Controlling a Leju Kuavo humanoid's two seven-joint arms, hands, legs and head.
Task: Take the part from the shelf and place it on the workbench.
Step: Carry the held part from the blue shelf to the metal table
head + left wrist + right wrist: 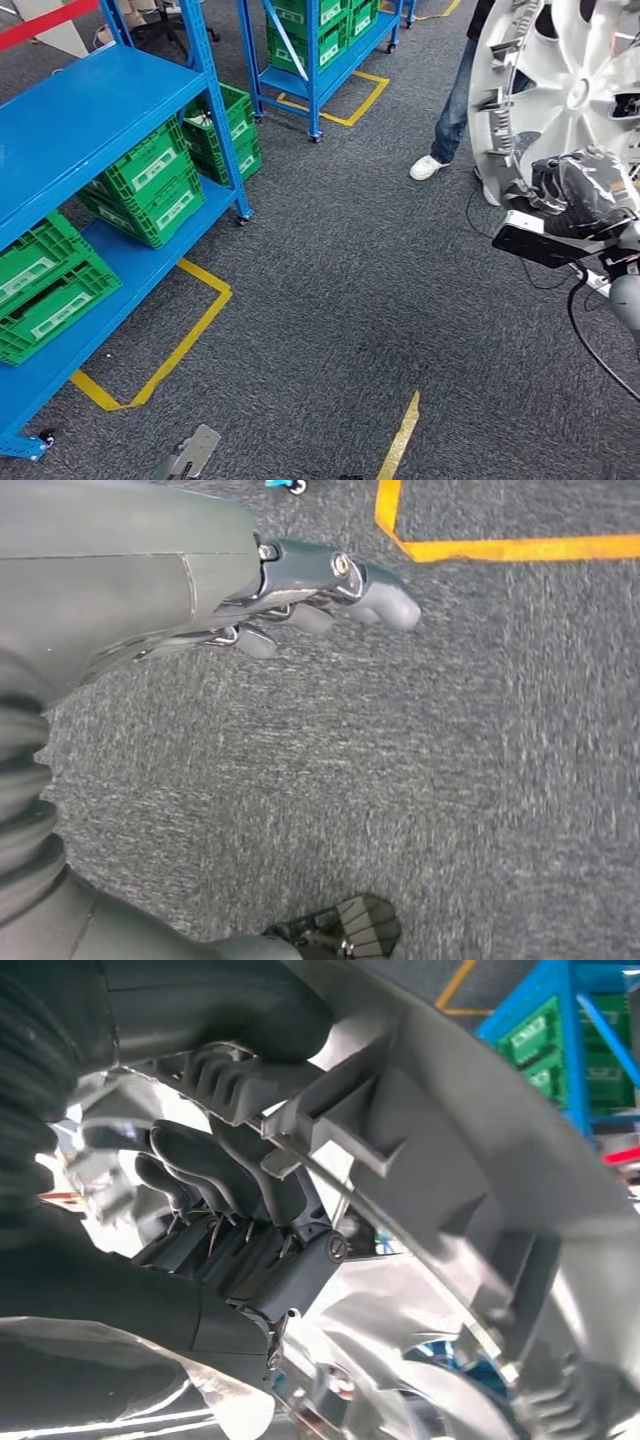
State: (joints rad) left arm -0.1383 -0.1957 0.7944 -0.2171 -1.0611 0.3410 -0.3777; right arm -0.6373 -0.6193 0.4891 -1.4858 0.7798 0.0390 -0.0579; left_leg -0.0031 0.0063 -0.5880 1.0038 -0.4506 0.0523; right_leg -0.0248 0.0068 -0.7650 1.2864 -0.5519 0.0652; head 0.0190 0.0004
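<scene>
Head view shows the silver plastic wheel cover [562,90] held upright at the right of the frame, above grey carpet, well apart from the blue steel shelf [83,120] with its green crates [151,185]. The right hand [577,190] grips its lower rim, fingers [219,1175] curled through a spoke opening against the ribbed back. Thin moulded plastic like this should be light, fairly stiff, slick on its glossy face and brittle at the clips, so the rim suits holding best. The left hand [317,595] hangs with fingers loosely curled and close together, holding nothing.
</scene>
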